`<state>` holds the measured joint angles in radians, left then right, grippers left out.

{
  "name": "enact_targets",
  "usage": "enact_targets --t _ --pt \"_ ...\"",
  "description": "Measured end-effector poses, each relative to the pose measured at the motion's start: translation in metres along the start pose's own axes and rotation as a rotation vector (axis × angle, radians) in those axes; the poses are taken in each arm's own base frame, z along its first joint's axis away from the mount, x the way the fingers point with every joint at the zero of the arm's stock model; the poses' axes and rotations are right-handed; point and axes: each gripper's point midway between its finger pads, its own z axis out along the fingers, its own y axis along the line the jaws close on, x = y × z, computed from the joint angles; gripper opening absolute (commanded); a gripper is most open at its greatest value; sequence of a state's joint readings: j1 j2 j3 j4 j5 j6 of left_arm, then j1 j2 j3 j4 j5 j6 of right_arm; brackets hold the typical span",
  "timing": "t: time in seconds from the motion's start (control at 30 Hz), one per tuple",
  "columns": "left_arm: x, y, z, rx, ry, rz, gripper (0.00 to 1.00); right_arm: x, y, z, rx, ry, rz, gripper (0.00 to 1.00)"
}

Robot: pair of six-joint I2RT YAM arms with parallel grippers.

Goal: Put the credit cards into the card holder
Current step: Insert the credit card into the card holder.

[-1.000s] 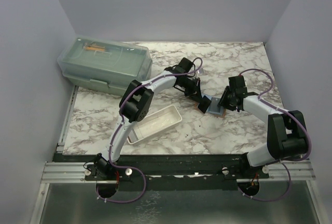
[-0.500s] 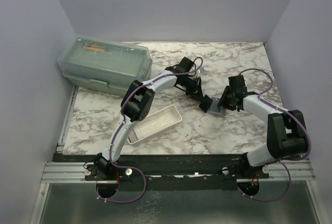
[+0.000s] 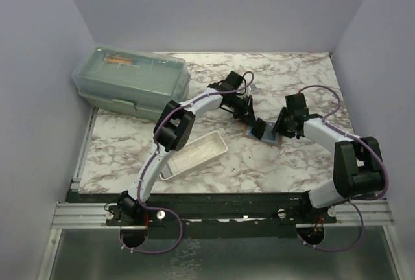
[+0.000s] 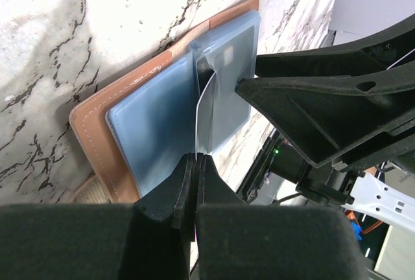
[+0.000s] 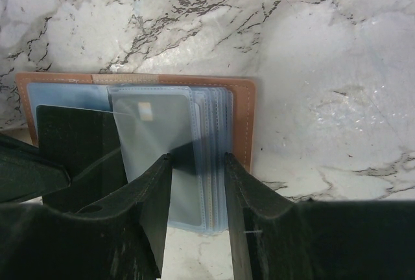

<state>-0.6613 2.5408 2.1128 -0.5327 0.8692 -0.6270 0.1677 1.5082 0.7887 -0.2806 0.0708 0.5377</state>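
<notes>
While the card holder (image 5: 243,118) lies open to the right of the white tray (image 3: 192,154), the left gripper (image 4: 196,163) is pinched tight on a credit card (image 4: 198,121), edge-on over the holder's sleeves. The right gripper (image 5: 194,163) stands half-open at the sleeves' edge, gripping nothing.

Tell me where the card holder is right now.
In the top view the card holder lies open on the marble table, right of centre, between the left gripper and right gripper, with the white tray to its left.
</notes>
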Motion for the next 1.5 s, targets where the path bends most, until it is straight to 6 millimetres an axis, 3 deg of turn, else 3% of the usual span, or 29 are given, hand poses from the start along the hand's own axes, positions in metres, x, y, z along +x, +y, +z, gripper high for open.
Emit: enact_targets --t 0.3,0.5,1.1,1.5 --pt "-0.005 -0.002 0.002 -0.008 -0.022 -0.053 0.0 0.0 0.0 0.0 -0.005 0.005 0.002 0.37" --pt "-0.005 0.007 0.008 -0.003 -0.041 -0.119 0.0 0.0 0.0 0.0 -0.006 0.005 0.003 0.37" --pt "-0.008 0.008 0.012 0.023 -0.096 -0.129 0.0 0.001 0.002 0.0 -0.016 0.012 0.003 0.37" --pt "-0.006 0.007 0.014 0.016 -0.126 -0.112 0.0 -0.003 -0.005 -0.009 -0.023 -0.003 0.047 0.52"
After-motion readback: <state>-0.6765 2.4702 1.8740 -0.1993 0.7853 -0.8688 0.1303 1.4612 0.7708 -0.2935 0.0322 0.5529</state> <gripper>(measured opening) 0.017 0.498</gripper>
